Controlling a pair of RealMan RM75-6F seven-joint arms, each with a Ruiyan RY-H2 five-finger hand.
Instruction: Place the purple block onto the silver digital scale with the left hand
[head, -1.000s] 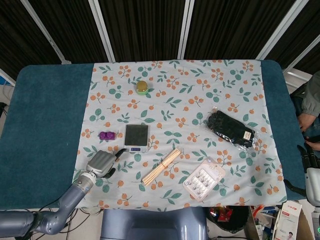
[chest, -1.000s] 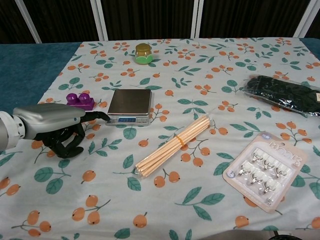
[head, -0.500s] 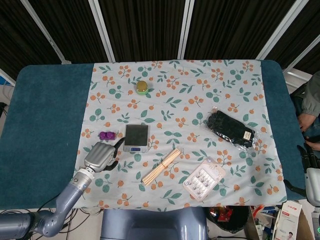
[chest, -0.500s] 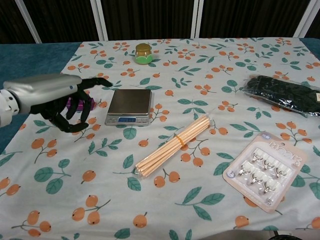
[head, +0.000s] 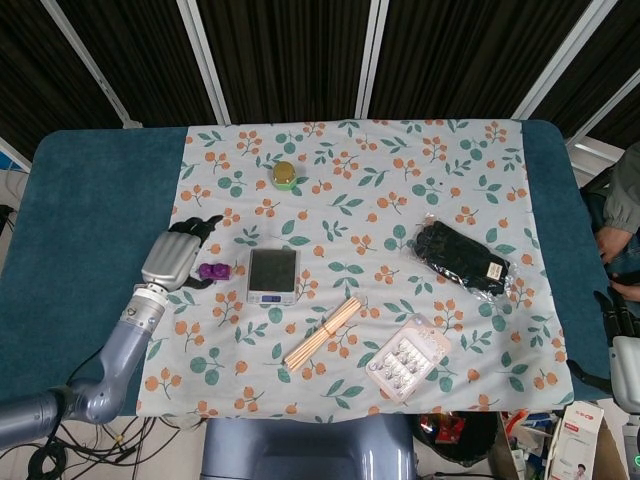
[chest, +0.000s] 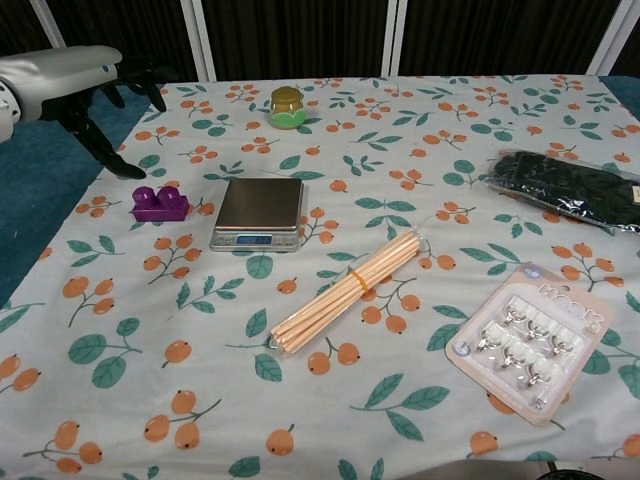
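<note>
- The left hand is hovering near the table's left edge with its fingers spread apart and nothing in them; the chest view is showing it raised above the cloth, dark fingers pointing down.
- The purple block is lying on the flowered tablecloth, just left of the silver digital scale and not on it. The head view is placing the hand right beside the block; the chest view is showing clear air between them.
- The right hand is showing only in the head view, at the frame's right edge off the table; I cannot tell its state.
- The bundle of wooden sticks is lying toward the table's near edge.
</note>
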